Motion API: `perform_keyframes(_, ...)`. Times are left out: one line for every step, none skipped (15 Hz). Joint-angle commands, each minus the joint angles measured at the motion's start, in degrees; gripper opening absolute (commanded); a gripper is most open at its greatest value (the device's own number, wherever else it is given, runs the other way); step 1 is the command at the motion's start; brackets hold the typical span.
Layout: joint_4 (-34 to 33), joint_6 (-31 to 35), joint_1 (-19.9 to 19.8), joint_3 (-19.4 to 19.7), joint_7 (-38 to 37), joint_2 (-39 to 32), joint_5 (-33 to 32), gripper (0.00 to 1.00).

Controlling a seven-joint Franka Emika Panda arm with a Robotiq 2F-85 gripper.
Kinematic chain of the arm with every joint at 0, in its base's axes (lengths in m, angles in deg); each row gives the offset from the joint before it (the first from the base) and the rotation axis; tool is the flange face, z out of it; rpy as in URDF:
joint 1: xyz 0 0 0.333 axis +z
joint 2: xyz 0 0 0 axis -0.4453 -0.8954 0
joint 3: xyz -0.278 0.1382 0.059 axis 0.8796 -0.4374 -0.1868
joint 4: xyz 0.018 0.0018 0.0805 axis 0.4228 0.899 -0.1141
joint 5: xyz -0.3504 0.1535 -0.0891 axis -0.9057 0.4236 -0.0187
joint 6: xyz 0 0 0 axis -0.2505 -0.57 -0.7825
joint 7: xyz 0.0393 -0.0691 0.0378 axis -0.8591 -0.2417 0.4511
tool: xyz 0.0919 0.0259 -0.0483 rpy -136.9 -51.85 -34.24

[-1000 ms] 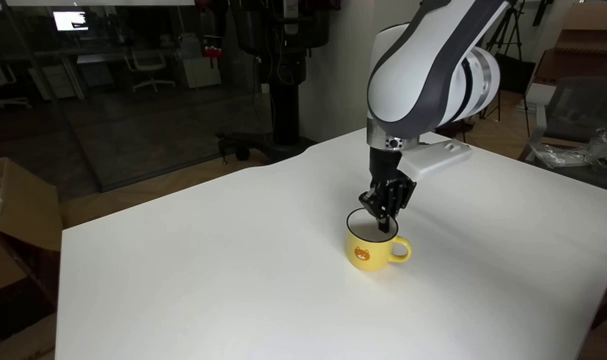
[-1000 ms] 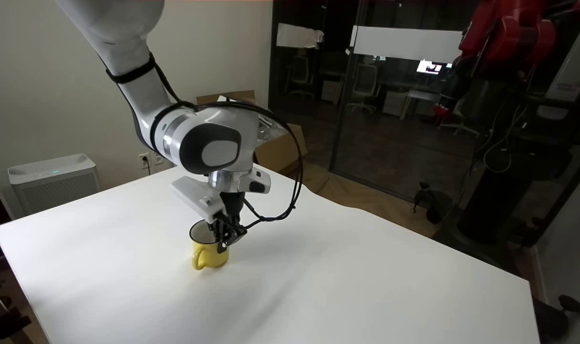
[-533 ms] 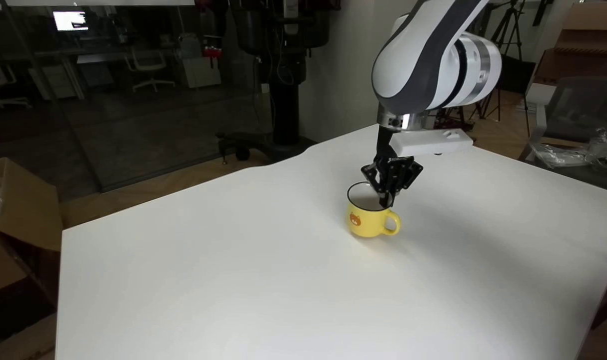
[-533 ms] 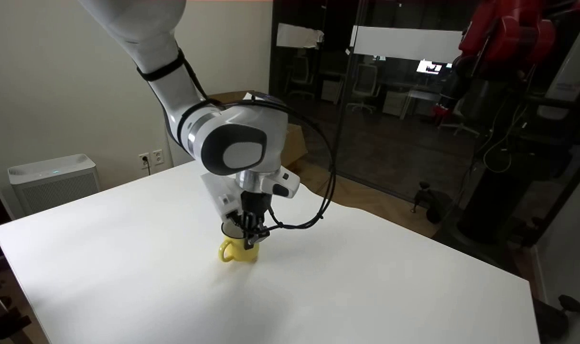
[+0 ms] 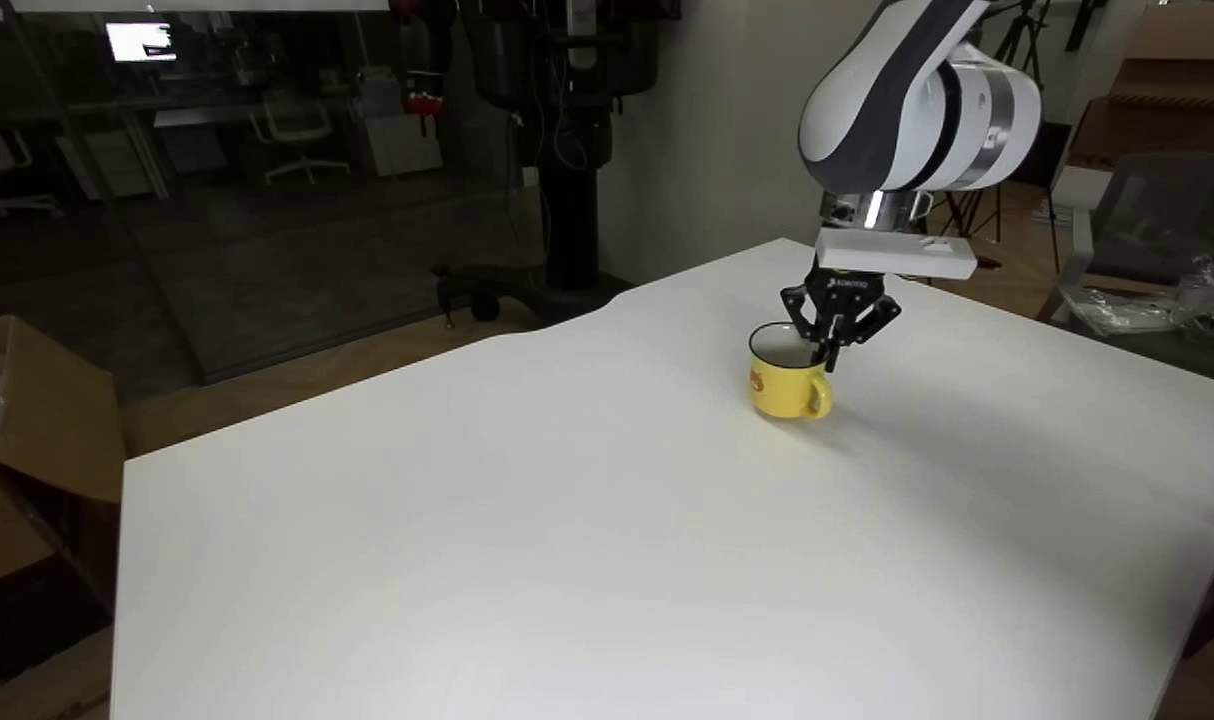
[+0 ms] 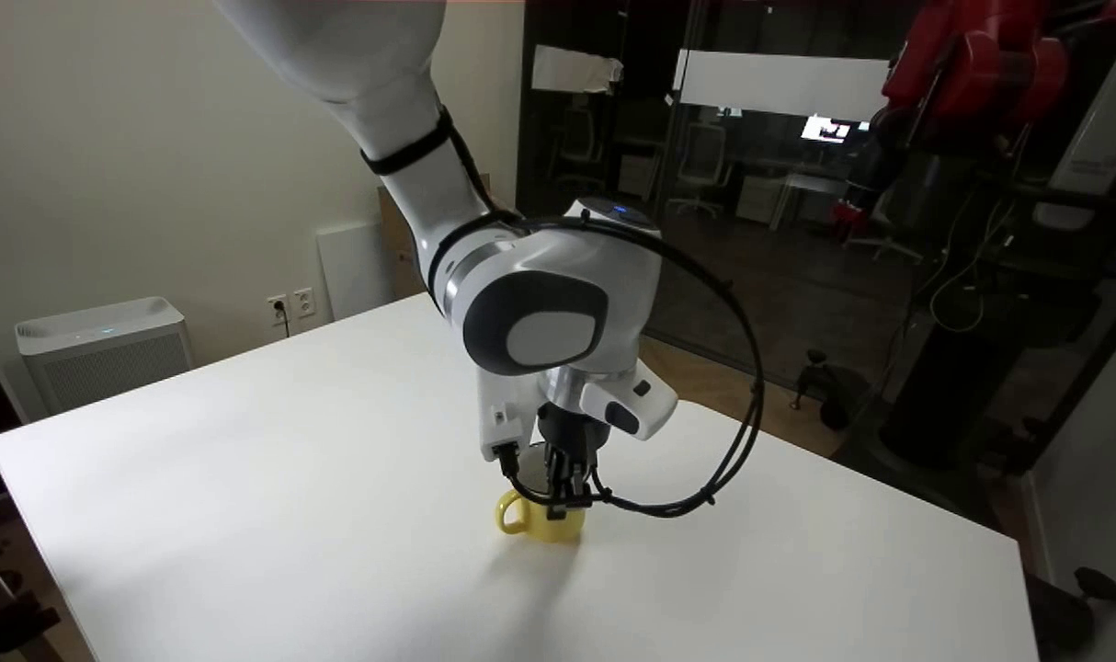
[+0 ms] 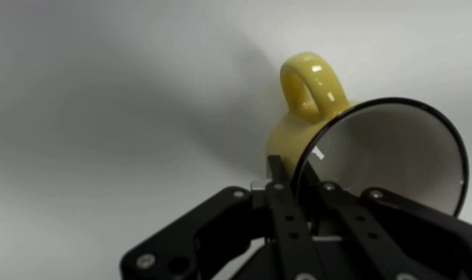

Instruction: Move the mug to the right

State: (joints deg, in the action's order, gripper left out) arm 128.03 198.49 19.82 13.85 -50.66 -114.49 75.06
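Note:
The yellow mug (image 5: 782, 393) with a dark rim, whitish inside and side handle is at the far part of the table in an exterior view. It also shows in an exterior view (image 6: 538, 526), partly hidden behind the gripper. In the wrist view the mug (image 7: 395, 151) fills the right side, its handle towards the top. My gripper (image 5: 827, 358) is shut on the mug's wall at the rim; it also shows here (image 6: 558, 508). In the wrist view one finger of the gripper (image 7: 292, 167) is outside the wall and one inside. I cannot tell whether the mug's base touches the table.
The white table (image 5: 467, 560) lies under the mug. A black cable loop (image 6: 753, 414) hangs from the arm beside the gripper. A cardboard box (image 5: 62, 410) stands off the table's edge. A chair (image 5: 1167, 235) and a red robot (image 6: 976, 78) stand beyond it.
The mug has moved with the gripper, farther back and rightward in an exterior view and rightward in an exterior view. The mug has turned somewhat. The gripper has stayed shut on it.

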Motion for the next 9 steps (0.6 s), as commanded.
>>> perform_keyframes(-4.5, -3.2, -1.0, 0.5, -6.9, -3.0, 3.5, 0.03)
perform_keyframes(-5.2, -3.8, -1.3, 0.4, -8.4, -3.7, 4.6, 0.03)
perform_keyframes(-5.9, -4.7, -1.6, 0.4, -9.8, -4.2, 5.7, 0.03)
perform_keyframes(-6.4, -5.8, -2.0, 0.2, -10.9, -4.4, 7.1, 0.03)
perform_keyframes(-6.8, -6.3, -2.1, 0.1, -12.4, -4.4, 8.4, 0.03)
perform_keyframes(-7.2, -6.8, -2.3, 0.0, -13.7, -4.5, 9.8, 0.03)
perform_keyframes(-7.6, -7.0, -2.4, -0.1, -15.1, -4.7, 11.3, 0.03)
perform_keyframes(-7.8, -7.1, -2.5, -0.3, -16.3, -4.8, 12.8, 0.03)
perform_keyframes(-8.0, -7.1, -2.6, -0.4, -17.6, -4.7, 14.2, 0.03)
